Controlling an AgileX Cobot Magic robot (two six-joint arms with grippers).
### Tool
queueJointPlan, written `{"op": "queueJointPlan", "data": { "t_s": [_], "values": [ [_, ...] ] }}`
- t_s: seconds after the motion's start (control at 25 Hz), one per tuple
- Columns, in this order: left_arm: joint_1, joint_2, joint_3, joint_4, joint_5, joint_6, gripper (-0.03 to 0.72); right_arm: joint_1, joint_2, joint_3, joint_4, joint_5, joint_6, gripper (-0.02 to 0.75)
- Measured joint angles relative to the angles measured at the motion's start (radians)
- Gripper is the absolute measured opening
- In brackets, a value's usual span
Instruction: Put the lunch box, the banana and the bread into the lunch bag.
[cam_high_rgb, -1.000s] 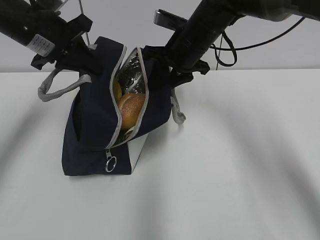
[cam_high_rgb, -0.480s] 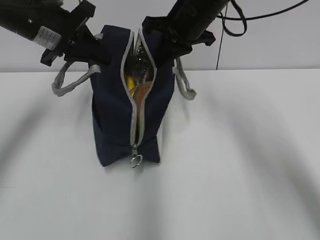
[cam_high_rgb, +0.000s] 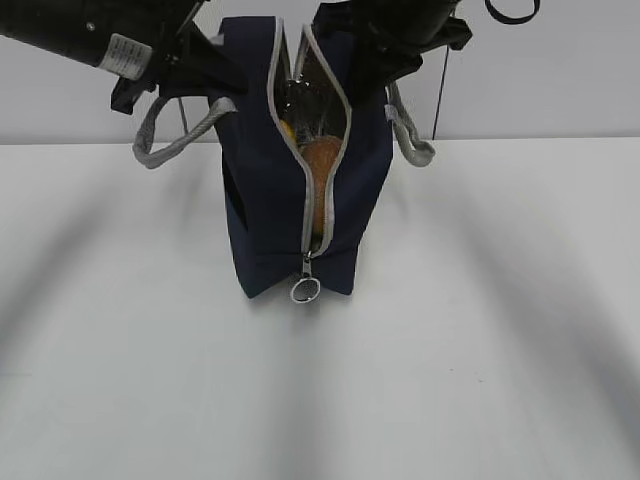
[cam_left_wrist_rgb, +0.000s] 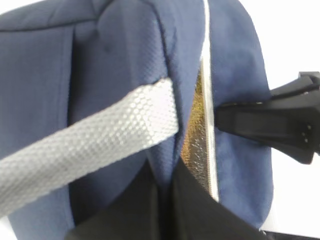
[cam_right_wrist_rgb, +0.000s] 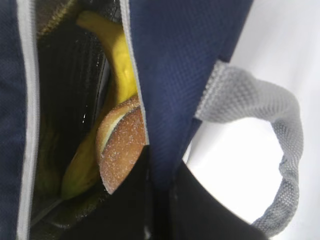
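The navy lunch bag (cam_high_rgb: 265, 200) hangs upright from both grippers above the white table (cam_high_rgb: 500, 320), its grey zipper open down to the ring pull (cam_high_rgb: 305, 290). Through the slit I see the bread (cam_high_rgb: 322, 165) and a bit of the yellow banana (cam_high_rgb: 287, 131). My left gripper (cam_high_rgb: 222, 78) is shut on the bag's left wall by the opening, and the left wrist view shows its jaws (cam_left_wrist_rgb: 167, 175) pinching navy fabric. My right gripper (cam_high_rgb: 362, 70) is shut on the right wall (cam_right_wrist_rgb: 161, 170). The right wrist view shows the banana (cam_right_wrist_rgb: 122, 70) and bread (cam_right_wrist_rgb: 120, 145) inside. The lunch box is hidden.
Grey webbing handles hang off both sides of the bag (cam_high_rgb: 170, 140) (cam_high_rgb: 412, 135). The bag's silver lining (cam_left_wrist_rgb: 196, 145) shows at the opening. Both black arms reach in from above, at the top of the exterior view. A black cable (cam_high_rgb: 510, 10) hangs behind the right arm.
The bag went from leaning open to hanging upright off the table and shifted right. The opening narrowed to a slit. My right gripper closed on the right wall.
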Motion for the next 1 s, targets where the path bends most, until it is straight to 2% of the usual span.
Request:
{"op": "queueJointPlan", "data": {
  "t_s": [0.44,0.6,1.0],
  "values": [
    [0.000,0.070,0.001,-0.019,-0.030,0.000,-0.003,0.000,0.008,0.009,0.021,0.002,0.018,-0.013],
    [0.000,0.090,0.001,-0.019,-0.032,0.000,-0.003,0.000,0.015,0.071,0.034,-0.011,0.023,-0.013],
    [0.000,0.103,0.001,-0.006,-0.031,0.000,-0.003,0.000,0.016,0.119,-0.013,-0.023,0.036,-0.013]
  ]
}}
